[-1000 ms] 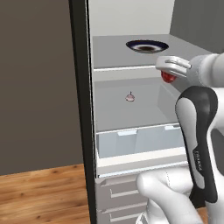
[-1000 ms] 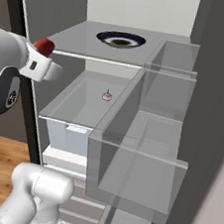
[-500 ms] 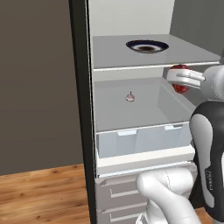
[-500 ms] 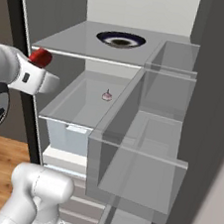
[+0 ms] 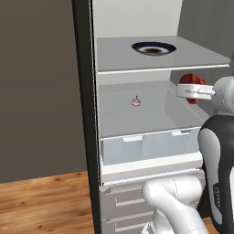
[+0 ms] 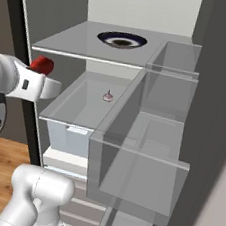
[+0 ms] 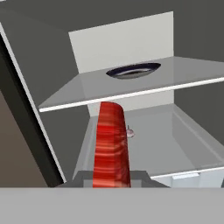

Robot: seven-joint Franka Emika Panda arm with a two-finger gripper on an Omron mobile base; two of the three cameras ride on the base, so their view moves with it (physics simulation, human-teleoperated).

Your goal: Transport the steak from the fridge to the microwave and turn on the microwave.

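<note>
The steak [image 5: 192, 81], a flat red piece with darker edges, is clamped in my gripper [image 5: 190, 91], which is shut on it. It hangs in front of the open fridge [image 5: 137, 119], at the right of the middle shelf's front edge. In the right base view the steak [image 6: 42, 65] sits on top of my gripper [image 6: 43, 75], left of the shelves. Seen from the hand, the steak [image 7: 113, 144] stands upright between the fingers of the gripper [image 7: 113, 180]. The microwave is out of view.
A dark round plate [image 5: 153, 47] rests on the upper shelf [image 5: 183, 61]. A small pinkish item [image 5: 135, 101] lies on the middle shelf. Below is the translucent drawer [image 5: 146, 145]. Clear door bins [image 6: 145, 154] stand at right. The fridge's dark side edge [image 5: 84, 114] rises at left.
My gripper has drifted a little lower and back from the shelves with the steak still in it. The plate and the small pinkish item have not moved.
</note>
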